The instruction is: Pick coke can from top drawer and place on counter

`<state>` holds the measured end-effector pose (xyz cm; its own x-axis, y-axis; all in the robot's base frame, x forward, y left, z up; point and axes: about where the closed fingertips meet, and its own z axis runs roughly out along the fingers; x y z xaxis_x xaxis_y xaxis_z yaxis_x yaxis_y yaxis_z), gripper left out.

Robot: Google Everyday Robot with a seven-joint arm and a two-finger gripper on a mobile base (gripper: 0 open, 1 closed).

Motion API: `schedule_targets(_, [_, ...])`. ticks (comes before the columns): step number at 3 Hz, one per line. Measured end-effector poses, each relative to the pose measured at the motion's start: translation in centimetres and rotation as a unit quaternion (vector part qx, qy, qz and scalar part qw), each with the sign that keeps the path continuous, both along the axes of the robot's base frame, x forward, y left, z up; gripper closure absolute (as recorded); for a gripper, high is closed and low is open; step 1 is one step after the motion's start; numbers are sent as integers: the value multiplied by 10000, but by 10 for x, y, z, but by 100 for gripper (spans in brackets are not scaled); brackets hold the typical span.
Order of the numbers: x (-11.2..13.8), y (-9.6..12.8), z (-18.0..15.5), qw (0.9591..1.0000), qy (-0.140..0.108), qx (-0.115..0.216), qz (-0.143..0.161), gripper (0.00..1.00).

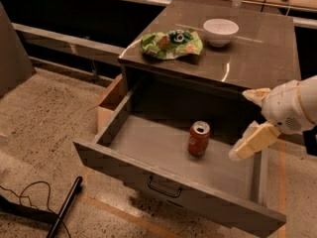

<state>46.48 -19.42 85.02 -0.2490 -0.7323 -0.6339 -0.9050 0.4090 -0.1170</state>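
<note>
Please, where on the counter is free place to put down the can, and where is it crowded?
The counter is bare along its front right, from the white bowl to the right edge. Crowded: the left, with the green bag beside the bowl. The hand hangs open over the right side of the top drawer, right of the coke can.

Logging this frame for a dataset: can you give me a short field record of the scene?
coke can: upright in top drawer, right of centre
drawer state: pulled open
gripper: open, over the drawer's right side, apart from the coke can
counter: bears white bowl and green snack bag
</note>
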Motion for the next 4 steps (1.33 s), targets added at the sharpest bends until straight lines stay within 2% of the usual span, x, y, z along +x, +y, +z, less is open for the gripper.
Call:
schedule_targets(1, [43, 14, -25, 9944, -476, 924, -211, 0])
schedule_targets(2, [82, 17, -45, 9870, -791, 1308, -493, 0])
schedule_targets(3, [99, 25, -74, 9839, -773, 1491, -604, 0])
schedule_targets(4, [103, 37, -97, 9830, -685, 1591, -612, 0])
